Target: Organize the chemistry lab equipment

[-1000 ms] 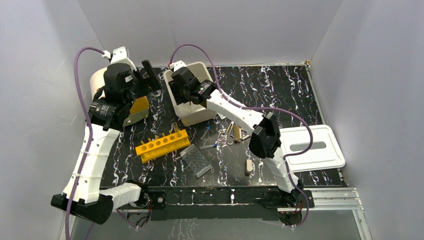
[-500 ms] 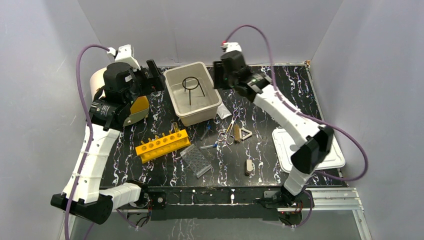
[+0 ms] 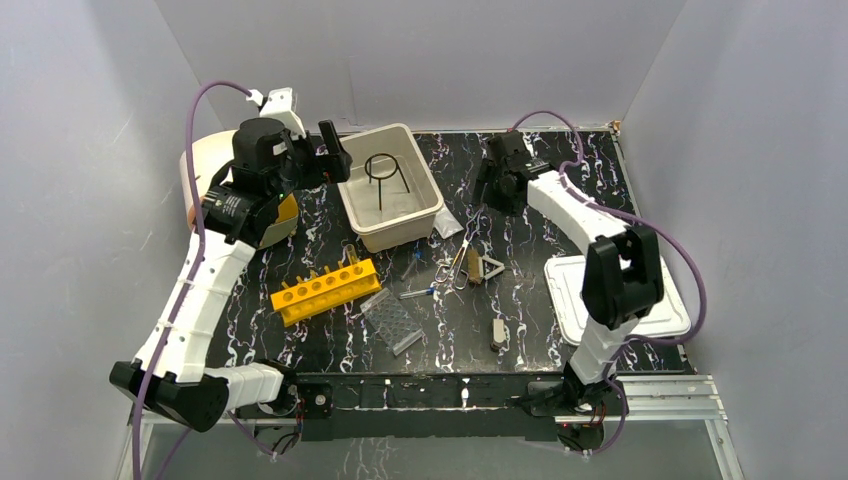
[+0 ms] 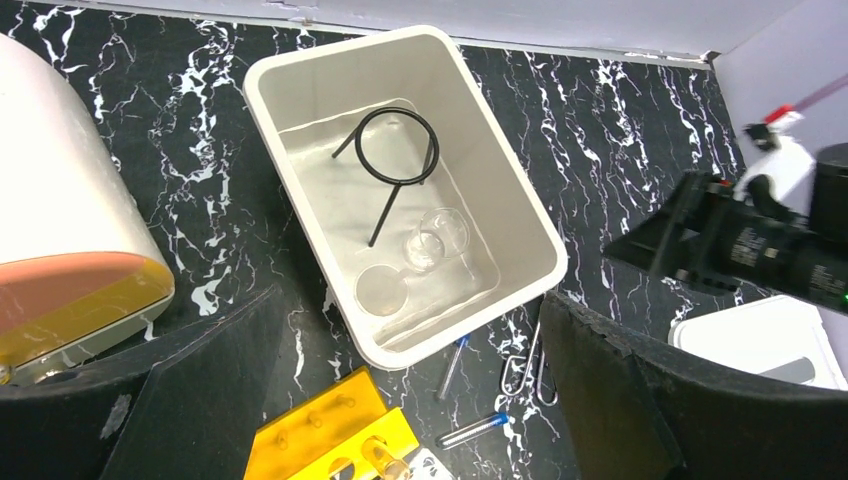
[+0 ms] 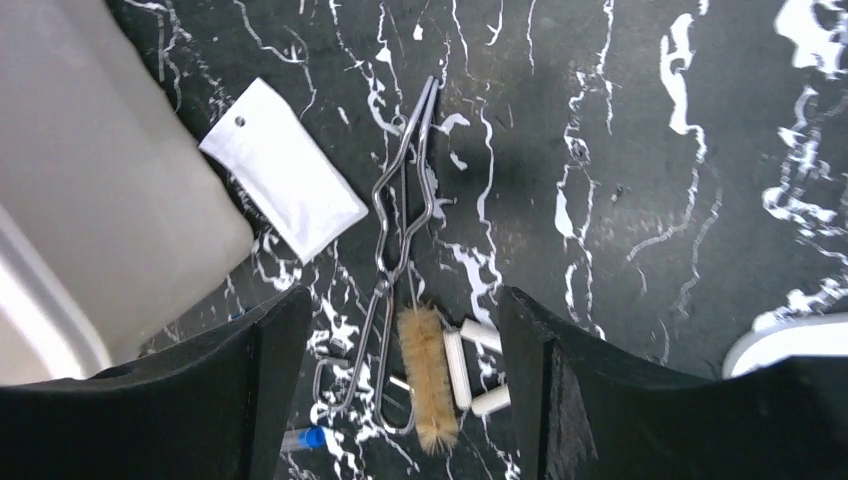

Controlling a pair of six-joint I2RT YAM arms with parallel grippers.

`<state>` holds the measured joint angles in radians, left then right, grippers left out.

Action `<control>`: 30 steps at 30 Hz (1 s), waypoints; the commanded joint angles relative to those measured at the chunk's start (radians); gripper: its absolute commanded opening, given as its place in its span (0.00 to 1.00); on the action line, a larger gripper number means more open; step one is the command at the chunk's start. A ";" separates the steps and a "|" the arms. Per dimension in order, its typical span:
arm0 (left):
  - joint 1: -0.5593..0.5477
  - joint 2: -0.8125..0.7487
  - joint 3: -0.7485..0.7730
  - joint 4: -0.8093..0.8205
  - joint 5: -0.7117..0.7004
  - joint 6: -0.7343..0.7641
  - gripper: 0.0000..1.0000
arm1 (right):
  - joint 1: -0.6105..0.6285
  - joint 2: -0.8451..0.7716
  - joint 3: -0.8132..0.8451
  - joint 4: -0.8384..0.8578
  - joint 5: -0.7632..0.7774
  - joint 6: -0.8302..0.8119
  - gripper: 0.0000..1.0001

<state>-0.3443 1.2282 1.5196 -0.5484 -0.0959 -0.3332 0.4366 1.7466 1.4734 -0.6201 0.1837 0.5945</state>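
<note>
Left gripper (image 4: pixel 410 320) spread wide, empty, over beige tub (image 4: pixel 510 215) at frame centre | in tub: black wire ring-stand (image 4: pixel 395 150), clear round dishes (image 4: pixel 435 240) | right gripper (image 5: pixel 402 300) splayed, empty, above metal forceps (image 5: pixel 400 200) mid-frame | small clear bag (image 5: pixel 285 180) upper left, just beside tub

There is one beige tub (image 3: pixel 400 234), one black wire ring-stand (image 4: pixel 385 213) and two clear round dishes (image 4: pixel 437 240). The tabletop (image 3: pixel 560 190) also carries one pair of metal tongs (image 5: pixel 397 265), one small bag (image 5: pixel 283 183), one pale triangle (image 5: pixel 455 368), one brush (image 5: pixel 428 375) and two blue-tipped tubes (image 4: pixel 478 428) (both thin). Add one yellow rack (image 3: pixel 326 290), one clear well plate (image 3: pixel 392 322) and one white lid (image 3: pixel 655 318).
</note>
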 commanded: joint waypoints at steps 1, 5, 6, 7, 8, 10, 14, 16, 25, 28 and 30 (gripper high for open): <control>-0.005 0.002 0.036 0.031 0.032 0.005 0.98 | -0.023 0.075 0.030 0.111 -0.072 0.039 0.77; -0.005 0.011 0.035 0.035 0.042 -0.001 0.98 | -0.035 0.206 0.107 0.105 -0.050 0.050 0.70; -0.005 0.013 0.034 0.036 0.041 0.000 0.98 | -0.035 0.234 0.133 0.088 -0.036 0.057 0.68; -0.005 0.015 0.035 0.036 0.035 -0.001 0.98 | -0.035 0.261 0.161 0.073 -0.024 0.062 0.65; -0.006 0.018 0.037 0.034 0.031 0.002 0.98 | -0.035 0.284 0.184 0.052 -0.006 0.072 0.63; -0.006 0.024 0.041 0.030 0.021 0.008 0.98 | -0.036 0.320 0.221 0.029 0.025 0.085 0.57; -0.005 0.033 0.057 0.027 0.017 0.020 0.98 | -0.035 0.350 0.232 0.044 0.040 0.089 0.54; -0.006 0.036 0.059 0.023 0.015 0.029 0.98 | -0.036 0.362 0.237 0.046 0.041 0.091 0.52; -0.007 0.033 0.047 0.023 0.012 0.036 0.98 | -0.036 0.418 0.272 -0.014 0.035 0.104 0.37; -0.006 0.030 0.043 0.021 0.012 0.037 0.98 | -0.037 0.421 0.270 -0.021 0.037 0.106 0.37; -0.006 0.028 0.040 0.021 0.013 0.037 0.98 | -0.035 0.424 0.268 -0.017 0.032 0.106 0.37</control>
<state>-0.3466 1.2739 1.5364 -0.5312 -0.0719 -0.3107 0.4057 2.1662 1.7000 -0.6205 0.2001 0.6853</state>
